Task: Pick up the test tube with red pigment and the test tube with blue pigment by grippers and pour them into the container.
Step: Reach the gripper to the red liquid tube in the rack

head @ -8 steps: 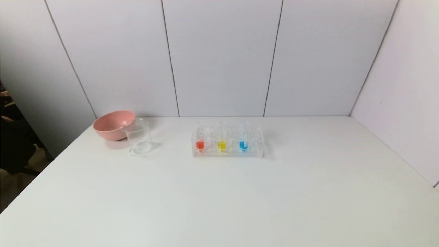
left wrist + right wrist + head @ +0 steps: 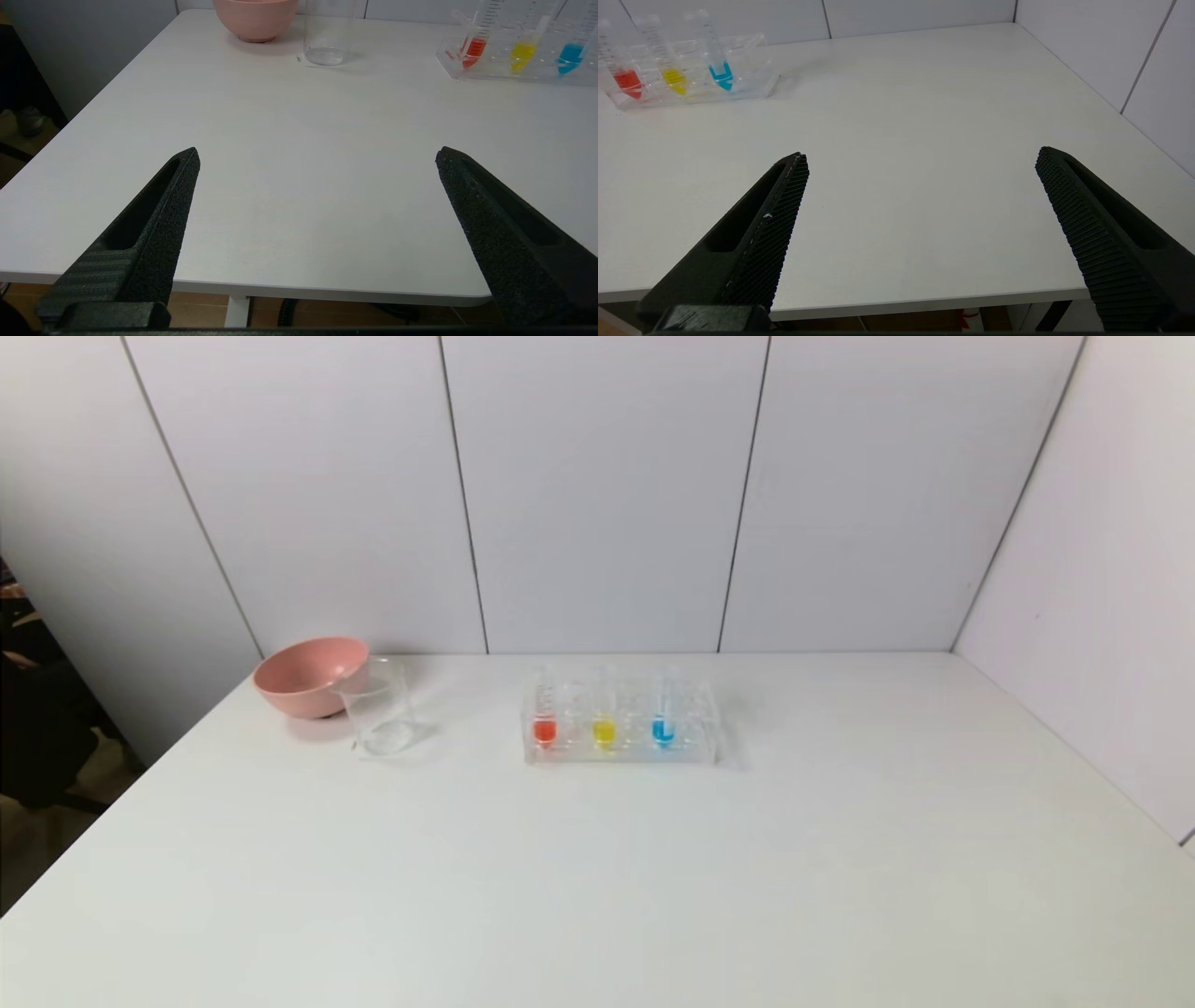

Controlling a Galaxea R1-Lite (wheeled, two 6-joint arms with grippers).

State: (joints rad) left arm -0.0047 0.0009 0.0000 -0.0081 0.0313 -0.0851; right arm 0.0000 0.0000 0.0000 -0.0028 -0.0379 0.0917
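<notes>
Test tubes wait untouched as both robot hands hang at the near edge of the white table (image 2: 597, 877), out of the head camera's sight. Left hand (image 2: 316, 156) is spread wide and grasps nothing, its two black fingers (image 2: 159, 219) poised over the near-left part of the tabletop. Right hand (image 2: 922, 156) is likewise splayed and unladen over the near-right part. Farther back, near the table's middle, a clear tube rack (image 2: 620, 747) holds three upright tubes in a row: the test tube with red pigment (image 2: 544, 714) at the left, a yellow-filled tube (image 2: 604, 717) in the middle, the test tube with blue pigment (image 2: 663, 714) at the right. Well to the rack's left stands the container (image 2: 377, 707), a clear beaker, just in front of and beside a pink bowl (image 2: 308, 677) near the back wall.
</notes>
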